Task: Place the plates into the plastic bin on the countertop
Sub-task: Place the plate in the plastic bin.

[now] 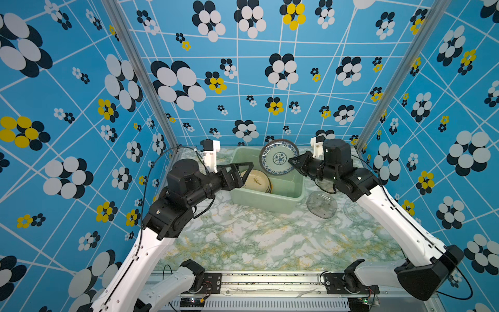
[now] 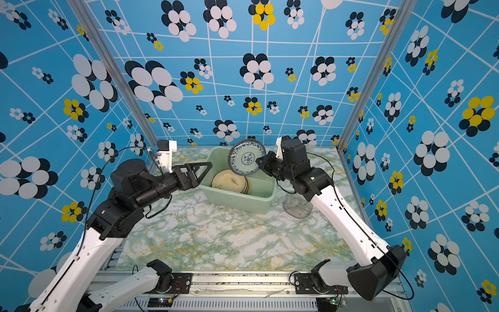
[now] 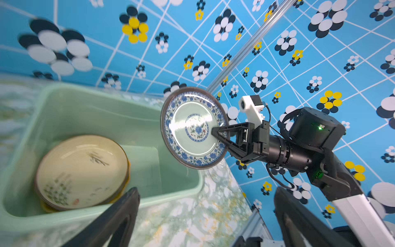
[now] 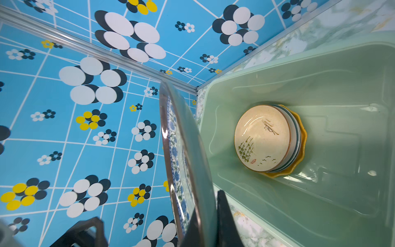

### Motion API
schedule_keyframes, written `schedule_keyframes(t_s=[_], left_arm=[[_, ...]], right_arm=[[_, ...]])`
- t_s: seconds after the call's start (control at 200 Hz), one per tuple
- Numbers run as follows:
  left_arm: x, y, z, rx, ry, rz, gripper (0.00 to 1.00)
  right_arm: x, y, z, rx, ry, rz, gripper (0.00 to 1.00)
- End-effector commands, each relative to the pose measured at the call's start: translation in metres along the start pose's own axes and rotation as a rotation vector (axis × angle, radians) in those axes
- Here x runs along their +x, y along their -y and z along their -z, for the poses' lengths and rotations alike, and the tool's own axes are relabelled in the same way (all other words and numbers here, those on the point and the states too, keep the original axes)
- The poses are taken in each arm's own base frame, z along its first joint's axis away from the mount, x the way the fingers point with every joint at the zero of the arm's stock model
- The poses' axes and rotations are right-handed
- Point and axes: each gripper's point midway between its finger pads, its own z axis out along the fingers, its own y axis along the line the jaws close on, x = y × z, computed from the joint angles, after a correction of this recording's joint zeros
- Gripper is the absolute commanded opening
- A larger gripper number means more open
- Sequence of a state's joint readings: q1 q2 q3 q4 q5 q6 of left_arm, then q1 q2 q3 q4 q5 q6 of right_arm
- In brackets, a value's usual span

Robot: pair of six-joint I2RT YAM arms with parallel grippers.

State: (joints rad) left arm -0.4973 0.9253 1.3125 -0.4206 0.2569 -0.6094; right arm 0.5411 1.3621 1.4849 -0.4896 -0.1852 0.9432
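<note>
Right end effector point(image 1: 292, 161) pinches the slick, probably brittle blue-white plate point(image 1: 275, 152) by its rim over the bin point(image 1: 270, 203); left end effector point(image 1: 247, 175) gapes empty.

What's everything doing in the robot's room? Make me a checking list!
Surface: green-veined marble countertop.
Job's things: cream plate tops a stack in the green bin; blue-and-white plate held on edge over the bin; glass plates lie on the countertop beside it.
Clutter: nothing seen.
Pincers: left pincer open, empty, beside the bin; right pincer shut on the blue-and-white plate.
Cables: black cable loops along the left arm.
Surroundings: blue flowered walls.
</note>
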Motion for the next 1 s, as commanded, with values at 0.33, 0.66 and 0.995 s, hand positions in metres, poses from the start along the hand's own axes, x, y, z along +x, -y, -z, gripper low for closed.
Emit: schedule_keyframes(t_s=[0.33,0.66,0.995], left_arm=[[-0.005,-0.039,0.009,-0.230,-0.023,-0.509,0.99],[-0.002,-0.055,-0.037,-0.248,-0.082,-0.486,0.99],[-0.001,-0.058,-0.063,-0.223,-0.109,-0.450,0.99]], right_arm=[[0.007,0.053,-0.077,0.236,-0.059,-0.225,0.00],[0.042,0.085,-0.132,0.297,-0.170,-0.300,0.00],[0.069,0.102,-0.182,0.331,-0.271,-0.279,0.00]])
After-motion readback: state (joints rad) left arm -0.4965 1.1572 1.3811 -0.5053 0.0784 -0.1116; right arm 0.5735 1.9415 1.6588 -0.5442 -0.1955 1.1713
